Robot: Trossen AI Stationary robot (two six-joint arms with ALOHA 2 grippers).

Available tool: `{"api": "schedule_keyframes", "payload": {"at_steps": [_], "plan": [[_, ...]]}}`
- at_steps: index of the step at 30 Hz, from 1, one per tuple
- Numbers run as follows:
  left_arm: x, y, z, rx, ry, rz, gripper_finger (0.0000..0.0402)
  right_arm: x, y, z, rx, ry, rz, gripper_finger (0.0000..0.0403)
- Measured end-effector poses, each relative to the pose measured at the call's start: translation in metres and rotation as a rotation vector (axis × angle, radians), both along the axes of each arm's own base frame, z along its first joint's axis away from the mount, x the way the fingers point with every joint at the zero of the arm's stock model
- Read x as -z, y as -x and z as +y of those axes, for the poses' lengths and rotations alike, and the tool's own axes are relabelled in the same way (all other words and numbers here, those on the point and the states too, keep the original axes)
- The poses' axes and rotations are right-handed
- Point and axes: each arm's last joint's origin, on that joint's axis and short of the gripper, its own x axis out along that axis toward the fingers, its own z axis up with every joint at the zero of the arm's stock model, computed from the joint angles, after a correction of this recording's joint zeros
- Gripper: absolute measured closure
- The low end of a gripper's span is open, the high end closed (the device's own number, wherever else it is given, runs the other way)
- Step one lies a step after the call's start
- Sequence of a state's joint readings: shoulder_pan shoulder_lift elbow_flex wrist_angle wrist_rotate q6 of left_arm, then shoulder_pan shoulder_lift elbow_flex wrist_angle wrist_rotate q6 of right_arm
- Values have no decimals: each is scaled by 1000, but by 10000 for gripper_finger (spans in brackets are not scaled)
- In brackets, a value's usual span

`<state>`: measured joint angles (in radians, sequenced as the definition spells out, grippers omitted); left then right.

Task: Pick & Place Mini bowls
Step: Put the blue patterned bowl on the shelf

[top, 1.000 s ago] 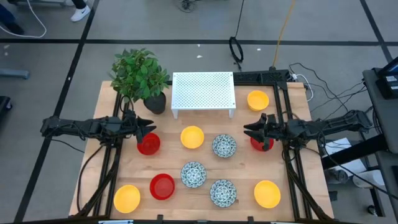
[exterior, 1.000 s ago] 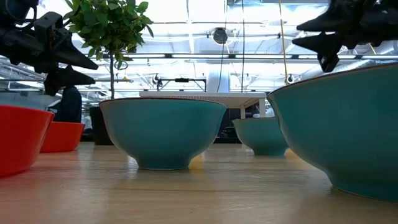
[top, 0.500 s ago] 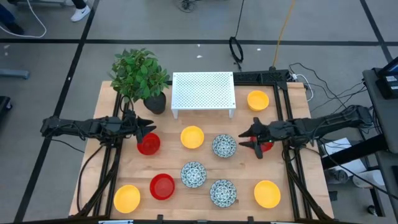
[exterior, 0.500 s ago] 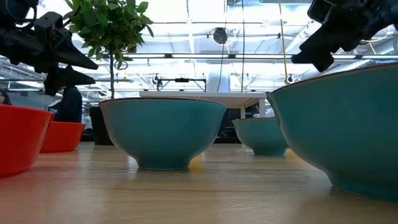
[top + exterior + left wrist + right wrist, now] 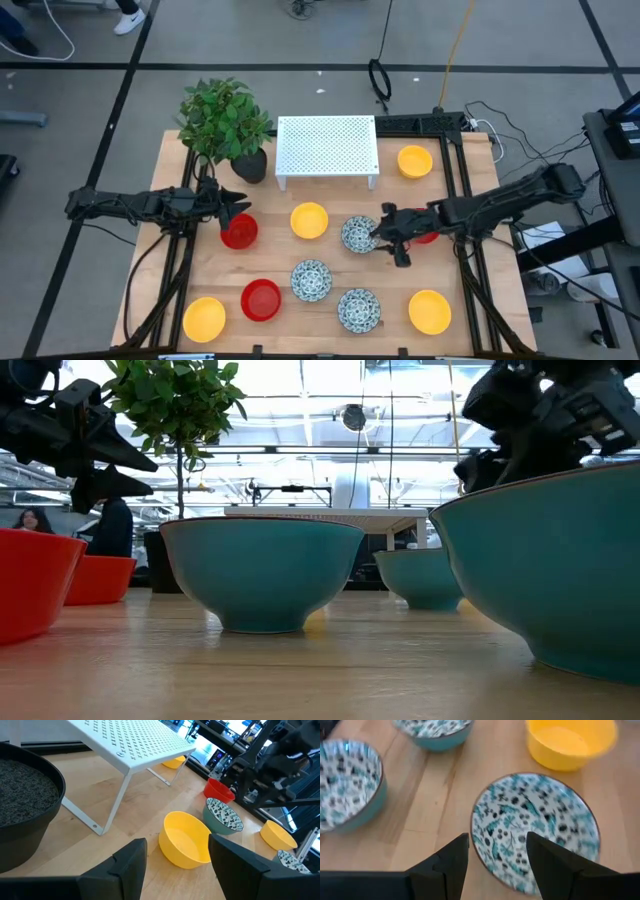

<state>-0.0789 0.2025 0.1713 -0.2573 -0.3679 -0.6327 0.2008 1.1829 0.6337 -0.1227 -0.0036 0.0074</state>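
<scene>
Several mini bowls sit base-down on the wooden table: yellow ones [image 5: 309, 220], [image 5: 414, 160], [image 5: 204, 318], [image 5: 429, 311]; red ones [image 5: 238, 232], [image 5: 261, 299]; patterned ones [image 5: 311, 280], [image 5: 358, 309]. My right gripper [image 5: 382, 236] is open and hovers at the right rim of a patterned bowl [image 5: 358, 234]; in its wrist view the gripper [image 5: 497, 837] stands over that bowl [image 5: 540, 825]. Another red bowl [image 5: 427, 236] is partly hidden under the right arm. My left gripper [image 5: 236, 205] is open, just beyond the red bowl.
A white perforated rack [image 5: 327, 148] and a black potted plant [image 5: 226, 125] stand at the far side. In the left wrist view the rack [image 5: 132, 745] and pot [image 5: 25, 805] are close, with the yellow bowl [image 5: 187, 840] ahead. Bare wood lies between the bowls.
My right gripper has moved toward the table's left and slightly nearer, from above the red bowl on the right to the right rim of the patterned bowl, staying open. The left arm has kept still and no bowl has moved.
</scene>
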Motion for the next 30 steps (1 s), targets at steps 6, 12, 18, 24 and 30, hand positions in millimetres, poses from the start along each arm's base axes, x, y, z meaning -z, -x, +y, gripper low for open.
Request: {"api": "schedule_keyframes", "payload": {"at_steps": [6, 12, 18, 24, 30], "plan": [[0, 0, 0, 0, 0, 0, 185, 8, -22, 13, -161, 138, 36, 218], [0, 0, 0, 0, 0, 0, 185, 22, -29, 20, -208, 177, 92, 219], [0, 0, 0, 0, 0, 0, 185, 40, -33, 17, -113, 304, 164, 227], [0, 0, 0, 0, 0, 0, 185, 48, -34, 17, -135, 328, 198, 282], [0, 0, 0, 0, 0, 0, 185, 44, -33, 16, -130, 332, 189, 389]]}}
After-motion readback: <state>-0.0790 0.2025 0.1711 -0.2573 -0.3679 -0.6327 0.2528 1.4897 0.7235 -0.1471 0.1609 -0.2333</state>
